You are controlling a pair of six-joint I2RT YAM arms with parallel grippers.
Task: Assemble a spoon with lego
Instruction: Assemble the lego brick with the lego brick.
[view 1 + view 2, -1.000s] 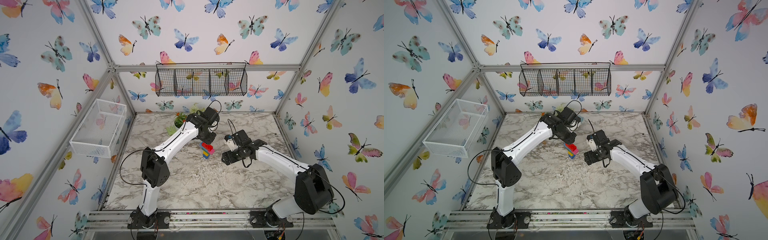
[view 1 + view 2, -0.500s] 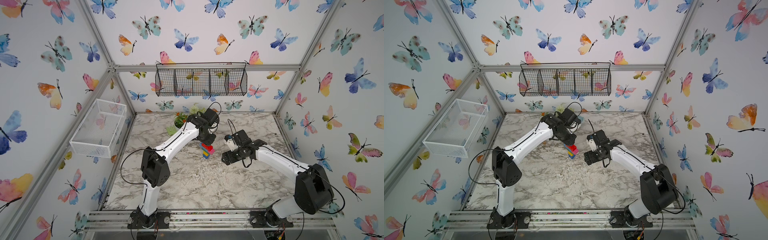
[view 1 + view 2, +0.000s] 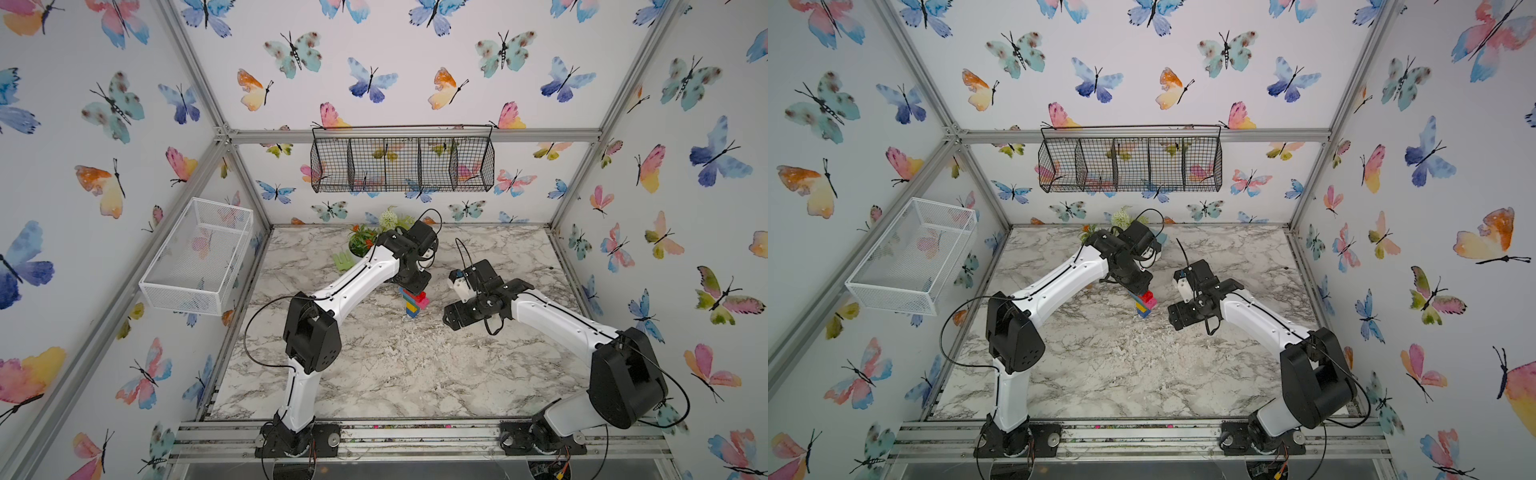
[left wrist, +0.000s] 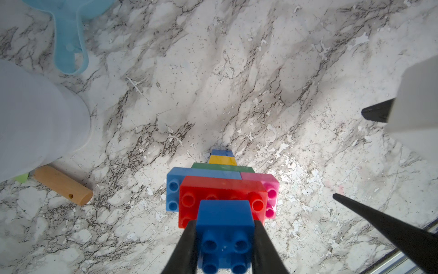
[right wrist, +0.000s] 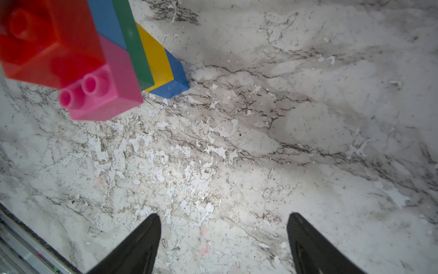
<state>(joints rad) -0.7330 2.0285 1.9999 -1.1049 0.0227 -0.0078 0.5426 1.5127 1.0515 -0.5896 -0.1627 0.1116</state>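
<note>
Spoon, 1: six bricks joined, namely dark blue, red, pink, light blue, green, yellow 1 each. Stands upright near the middle of the marble table, stem end down.
Left gripper: clenched on another dark blue brick, just above the spoon.
Right gripper: spread wide, empty, near the spoon, not touching.

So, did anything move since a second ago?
Yes, the left gripper came down a little toward the spoon. The left fingers still pinch the dark blue brick just above the upright spoon, and the right fingers still wait open beside it.
</note>
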